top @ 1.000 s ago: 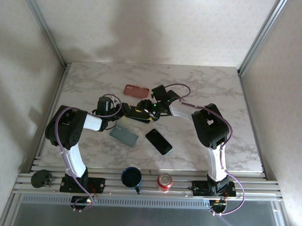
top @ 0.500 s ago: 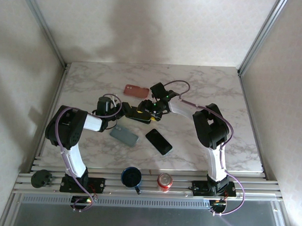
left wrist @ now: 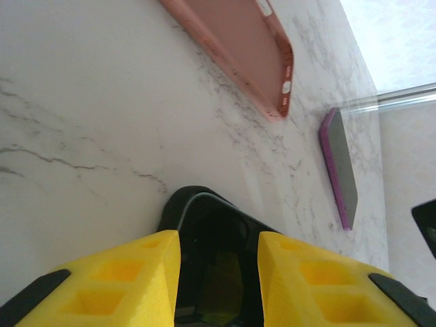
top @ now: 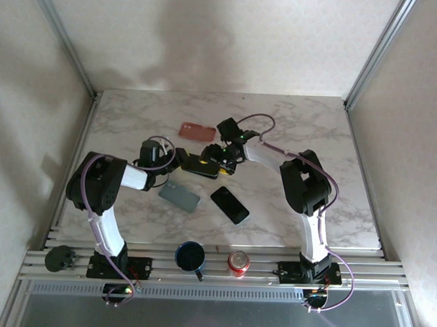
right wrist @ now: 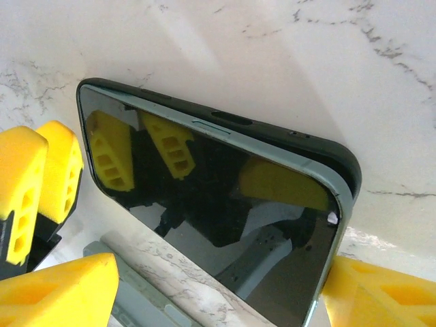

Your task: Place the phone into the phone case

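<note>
A dark-screened phone (right wrist: 218,197) lies in a black phone case (right wrist: 293,136) at mid-table. Its grey frame stands proud of the case rim at the right corner. In the top view the phone (top: 202,166) sits between both grippers. My left gripper (top: 186,162) is at the left end. In its wrist view the yellow fingers (left wrist: 122,279) stand close on either side of the case's rounded corner (left wrist: 170,211); the left gripper (left wrist: 219,238) is part open. My right gripper (top: 222,158) is at the other end. The right gripper (right wrist: 221,286) is open wide, one finger (right wrist: 381,293) beside the raised corner.
A pink case (top: 196,131) lies behind the grippers, also in the left wrist view (left wrist: 238,48). A grey case (top: 180,196) and a second dark phone (top: 229,205) with a purple edge (left wrist: 338,167) lie nearer the arms. A blue mug (top: 190,256) and a red can (top: 238,262) stand at the front edge.
The right gripper has shifted slightly; the left gripper has stayed in place. Nothing was let go.
</note>
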